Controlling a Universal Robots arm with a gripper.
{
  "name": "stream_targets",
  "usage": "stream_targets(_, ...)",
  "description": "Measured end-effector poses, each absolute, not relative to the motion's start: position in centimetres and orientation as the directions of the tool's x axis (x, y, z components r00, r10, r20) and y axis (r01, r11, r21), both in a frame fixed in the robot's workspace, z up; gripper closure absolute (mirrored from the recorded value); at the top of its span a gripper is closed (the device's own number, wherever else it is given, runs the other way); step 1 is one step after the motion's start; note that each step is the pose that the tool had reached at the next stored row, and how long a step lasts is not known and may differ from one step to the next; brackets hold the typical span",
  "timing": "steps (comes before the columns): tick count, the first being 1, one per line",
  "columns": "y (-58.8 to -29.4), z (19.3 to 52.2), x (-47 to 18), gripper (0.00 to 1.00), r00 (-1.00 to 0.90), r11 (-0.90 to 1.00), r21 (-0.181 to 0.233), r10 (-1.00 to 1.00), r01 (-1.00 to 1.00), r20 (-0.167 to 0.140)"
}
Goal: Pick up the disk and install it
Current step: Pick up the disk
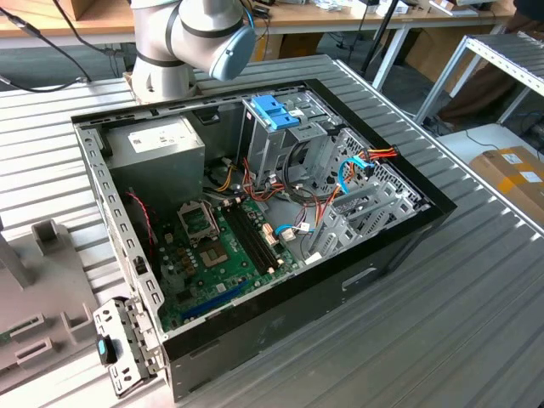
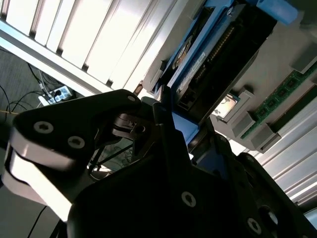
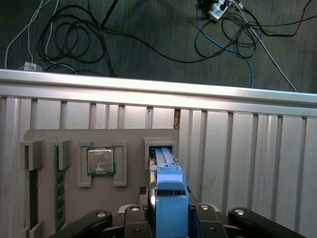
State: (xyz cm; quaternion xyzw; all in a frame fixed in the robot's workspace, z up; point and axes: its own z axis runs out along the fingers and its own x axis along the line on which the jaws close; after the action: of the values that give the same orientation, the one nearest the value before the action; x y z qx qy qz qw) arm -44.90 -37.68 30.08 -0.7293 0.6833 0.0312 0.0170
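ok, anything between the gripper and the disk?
Nothing visible. In the first wrist view the gripper sits right at the disk, which stands on edge in a slot of the grey holder; no cable or part lies between them.

disk [image 3: 171, 196]: end cut by edge (first wrist view) | arm [image 1: 191, 38]: mostly cropped

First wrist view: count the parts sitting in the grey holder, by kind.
disk: 1
processor chip: 1
memory sticks: 2
Total: 4
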Motion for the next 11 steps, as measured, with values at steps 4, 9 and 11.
stream_targets(4, -37.7, 31.4, -44.9, 0.63, 0.064, -0.066, 0.018, -0.996, -0.998, -0.068)
stream_targets(9, -37.7, 31.5, -44.9, 0.63, 0.064, -0.066, 0.018, -0.996, -0.998, -0.068)
stream_targets(11, -37.7, 31.5, -44.9, 0.63, 0.064, -0.066, 0.018, -0.996, -0.998, -0.068)
